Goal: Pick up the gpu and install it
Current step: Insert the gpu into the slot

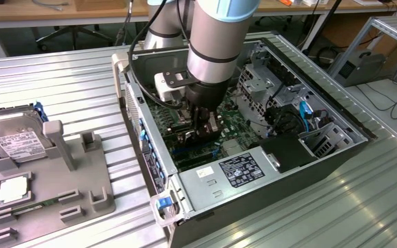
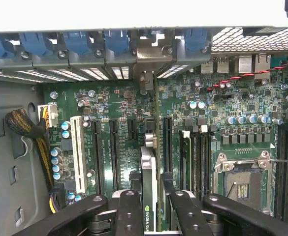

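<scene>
A silver-grey cylindrical arm with black bands, a white wrist box and a black tool.

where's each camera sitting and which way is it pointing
Exterior view: off the arm, raised, looking down at the open computer case on the metal table, a grey parts holder at the exterior view's left; the arm reaches down into the case.
Wrist view: on the wrist, looking down into the case at the motherboard; the gripper fingers flank the gpu, which stands on edge.
Shared: gripper, gpu, motherboard.
</scene>
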